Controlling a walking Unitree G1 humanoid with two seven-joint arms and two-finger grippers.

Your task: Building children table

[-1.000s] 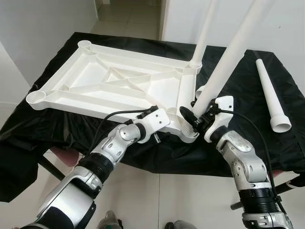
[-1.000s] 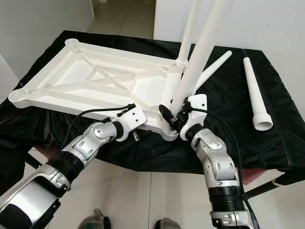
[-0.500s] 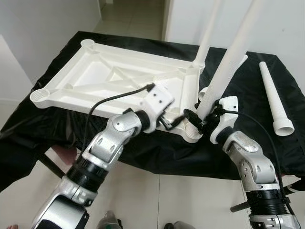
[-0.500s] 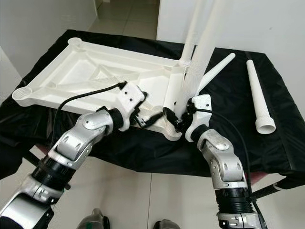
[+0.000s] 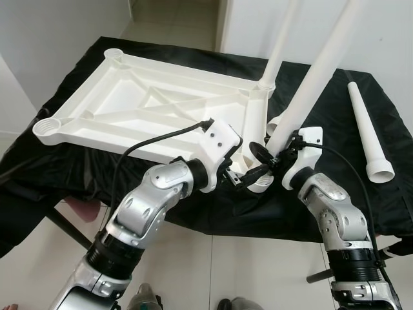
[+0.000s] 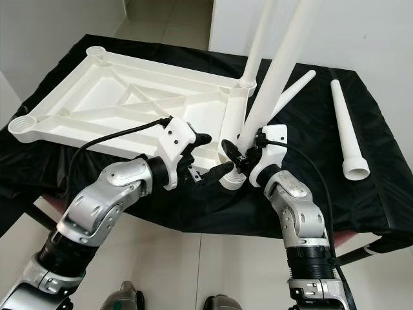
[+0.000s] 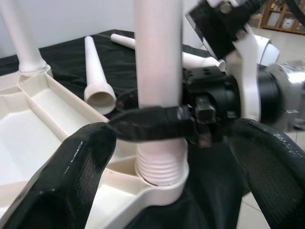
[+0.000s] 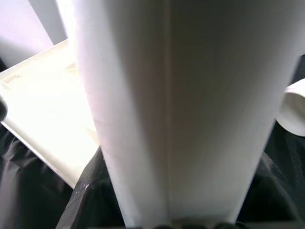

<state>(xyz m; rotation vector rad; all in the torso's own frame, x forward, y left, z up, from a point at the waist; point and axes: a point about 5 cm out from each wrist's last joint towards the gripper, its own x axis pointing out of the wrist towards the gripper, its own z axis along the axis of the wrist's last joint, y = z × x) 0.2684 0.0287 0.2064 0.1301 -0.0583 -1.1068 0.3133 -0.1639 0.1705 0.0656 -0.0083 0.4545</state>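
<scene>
Right claw [image 5: 270, 153] clamped on upright leg [image 5: 308, 90], left claw [image 6: 208, 157] open beside socket, loose legs [image 5: 369, 132] on black cloth [image 5: 322, 187]

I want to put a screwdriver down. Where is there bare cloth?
Bare black cloth lies between the two loose legs, and right of the outer one. It is crowded at the tabletop corner, where the right gripper clamps a leg and the open left gripper flanks it.
</scene>
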